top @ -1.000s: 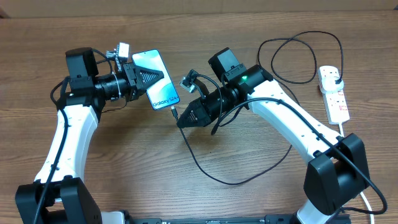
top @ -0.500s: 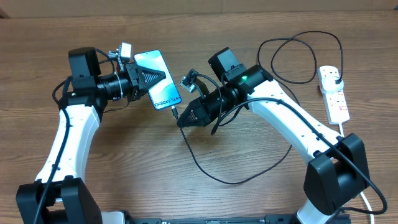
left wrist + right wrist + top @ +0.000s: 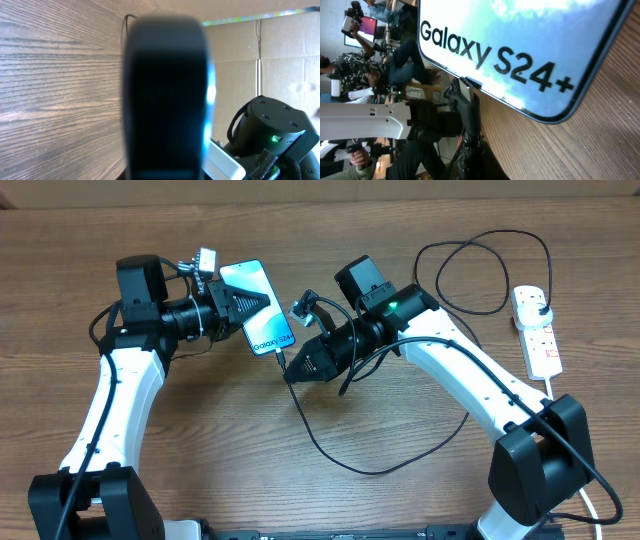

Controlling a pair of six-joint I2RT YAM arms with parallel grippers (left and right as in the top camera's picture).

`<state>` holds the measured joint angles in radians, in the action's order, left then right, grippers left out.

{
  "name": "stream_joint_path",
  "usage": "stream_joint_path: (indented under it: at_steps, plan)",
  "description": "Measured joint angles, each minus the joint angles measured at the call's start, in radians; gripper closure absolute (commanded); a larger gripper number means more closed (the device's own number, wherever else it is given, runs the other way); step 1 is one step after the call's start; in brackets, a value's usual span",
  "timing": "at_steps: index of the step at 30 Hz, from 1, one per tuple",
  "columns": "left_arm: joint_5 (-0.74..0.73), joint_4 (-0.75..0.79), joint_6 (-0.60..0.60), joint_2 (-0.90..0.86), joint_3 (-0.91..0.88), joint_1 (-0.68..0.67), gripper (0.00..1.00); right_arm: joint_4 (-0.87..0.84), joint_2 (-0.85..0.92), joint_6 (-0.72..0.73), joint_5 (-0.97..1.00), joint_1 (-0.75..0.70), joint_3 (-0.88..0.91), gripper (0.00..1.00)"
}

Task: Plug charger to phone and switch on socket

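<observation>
Now the left gripper (image 3: 243,305) is clamped on the phone (image 3: 270,335), at 11 o'clock on the table (image 3: 200,470). The right gripper (image 3: 292,373) pinches the tip of the charger (image 3: 280,360), just at the phone's bottom edge. Best to line the tip up straight with the hole, then push slowly.

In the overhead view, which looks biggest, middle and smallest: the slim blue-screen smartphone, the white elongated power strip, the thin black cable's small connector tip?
1. Blue-screen smartphone: similar length to the strip but wider; it may be nearer the camera, so this lead is unsure.
2. White power strip.
3. Connector tip: clearly smallest.
</observation>
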<state>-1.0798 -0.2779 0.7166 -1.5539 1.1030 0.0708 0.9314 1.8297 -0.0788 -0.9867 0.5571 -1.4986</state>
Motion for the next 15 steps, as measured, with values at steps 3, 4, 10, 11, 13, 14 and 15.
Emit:
stream_joint_path:
  at_steps: [3,4,10,11,13,14,15]
  plan:
    - [0.001,0.018,0.018,0.0,0.0,-0.002,0.95,0.0,0.0,0.0,0.0,0.0,0.0,0.96]
    - [0.001,0.019,0.022,0.0,0.0,-0.002,0.95,0.0,0.0,0.001,0.0,0.0,0.0,0.96]
    - [0.002,0.023,0.037,0.0,0.0,-0.002,0.96,0.0,0.0,0.001,0.0,0.0,0.0,0.96]
    - [0.002,0.026,0.038,0.0,0.0,-0.002,0.95,0.0,0.0,0.001,0.0,0.0,0.0,0.96]
    - [0.003,0.035,0.041,0.0,0.0,-0.002,0.96,0.0,0.0,0.0,0.0,0.0,0.0,0.96]
    - [0.003,0.04,0.041,0.0,0.0,-0.002,0.96,0.0,0.0,0.001,0.0,0.0,0.0,0.96]
    - [0.003,0.043,0.041,0.0,0.0,-0.002,0.96,0.0,0.0,0.001,0.0,0.0,0.0,0.96]
